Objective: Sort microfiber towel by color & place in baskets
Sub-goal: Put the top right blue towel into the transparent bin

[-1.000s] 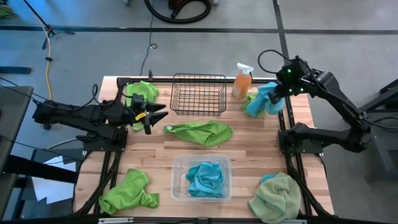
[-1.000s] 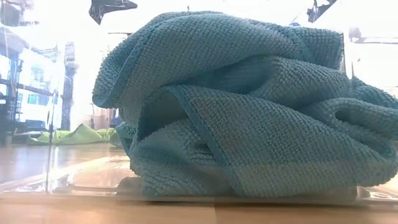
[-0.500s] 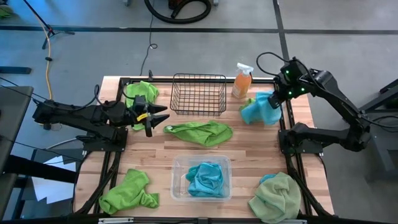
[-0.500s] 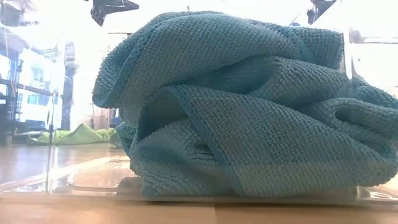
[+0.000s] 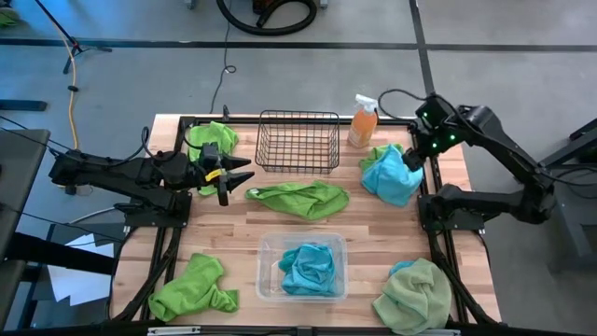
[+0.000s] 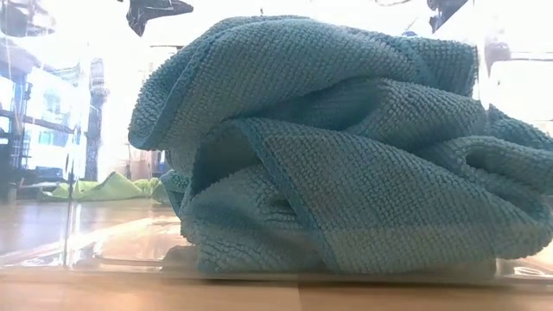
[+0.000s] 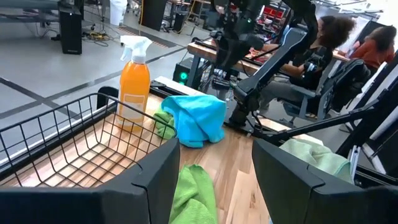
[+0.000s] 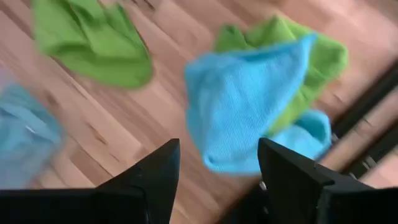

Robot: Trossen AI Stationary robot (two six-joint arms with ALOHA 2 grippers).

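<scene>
Near the bench's far right corner: right gripper (image 5: pixel 417 155) over a turquoise towel (image 5: pixel 389 175).
Its fingers (image 8: pixel 155 171) stand spread apart with nothing between them; the towel lies slumped on the bench (image 5: pixel 233 229) directly below and slightly toward the middle, resting on a lime towel (image 8: pixel 323 59) beside the orange spray bottle (image 5: pixel 362 122). The clear tub (image 5: pixel 264 280), which already contains a turquoise towel (image 5: pixel 308 268), sits well apart at the near middle edge, so the likely carry runs diagonally toward the front and inward. The left gripper (image 5: pixel 244 177) waits open and empty between the wire basket (image 5: pixel 298 141) and a second lime towel (image 5: pixel 303 198), far from the turquoise towel; the right arm is plainly the nearer.
</scene>
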